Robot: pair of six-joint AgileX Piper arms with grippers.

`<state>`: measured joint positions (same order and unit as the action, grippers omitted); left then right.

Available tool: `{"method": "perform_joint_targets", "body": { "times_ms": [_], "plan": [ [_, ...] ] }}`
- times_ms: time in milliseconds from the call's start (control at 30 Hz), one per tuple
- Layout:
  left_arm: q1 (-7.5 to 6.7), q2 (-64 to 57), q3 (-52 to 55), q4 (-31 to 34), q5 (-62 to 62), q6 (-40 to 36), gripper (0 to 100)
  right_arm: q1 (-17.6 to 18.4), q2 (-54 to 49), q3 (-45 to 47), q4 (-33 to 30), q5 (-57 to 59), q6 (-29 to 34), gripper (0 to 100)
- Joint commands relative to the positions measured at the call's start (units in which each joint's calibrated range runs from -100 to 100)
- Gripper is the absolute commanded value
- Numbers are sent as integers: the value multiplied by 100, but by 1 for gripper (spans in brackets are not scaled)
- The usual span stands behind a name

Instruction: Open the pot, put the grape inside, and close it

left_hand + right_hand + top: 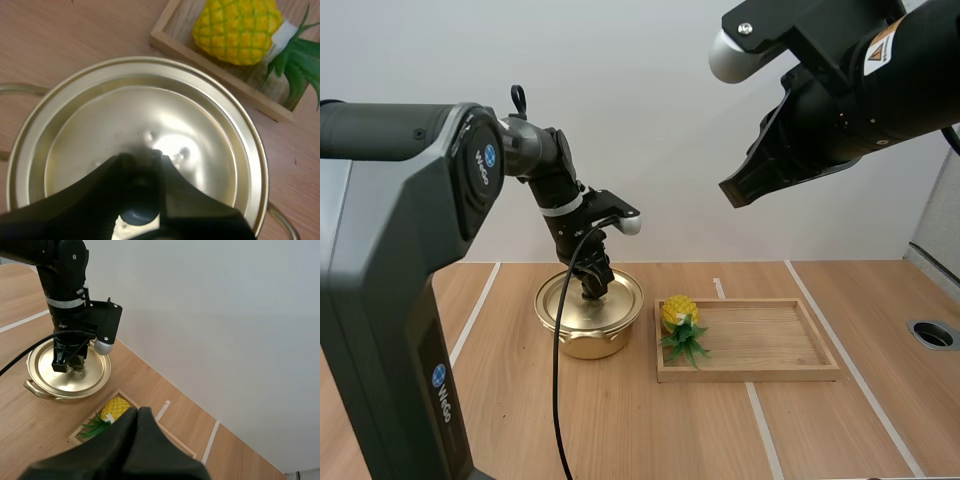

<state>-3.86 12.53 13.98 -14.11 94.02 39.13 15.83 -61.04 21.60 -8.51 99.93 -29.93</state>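
A gold pot (588,338) stands on the table with its lid (625,295) on. My left gripper (593,292) reaches straight down onto the lid's middle. In the left wrist view its fingers (107,182) pinch the dark knob (140,212) of the lid (200,125). No grapes show; a toy pineapple (680,318) lies at the left end of a wooden tray (770,372), just right of the pot. My right gripper (735,192) hangs high above the tray, its fingers together as one dark wedge (137,415), holding nothing.
White tape lines (757,415) cross the wooden table. A round hole (933,333) sits near the right edge. The tray's right part is bare. From the right wrist view the left gripper (70,365) stands on the lid (95,377), the pineapple (115,408) beside it.
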Motion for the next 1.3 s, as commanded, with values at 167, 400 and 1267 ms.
{"method": "perform_joint_targets", "body": {
  "times_ms": [167, 400, 1267],
  "plan": [
    [6, 57, 13, 78, 192, -58, 0, -21, -63, 1, 59, 7, -25, 0],
    [6, 57, 13, 66, 252, -69, 10, -21, -50, 1, 109, 7, -32, 0],
    [6, -2018, -1229, 216, 598, -874, 100, -21, -50, 1, 140, 7, -55, 0]
  ]
}}
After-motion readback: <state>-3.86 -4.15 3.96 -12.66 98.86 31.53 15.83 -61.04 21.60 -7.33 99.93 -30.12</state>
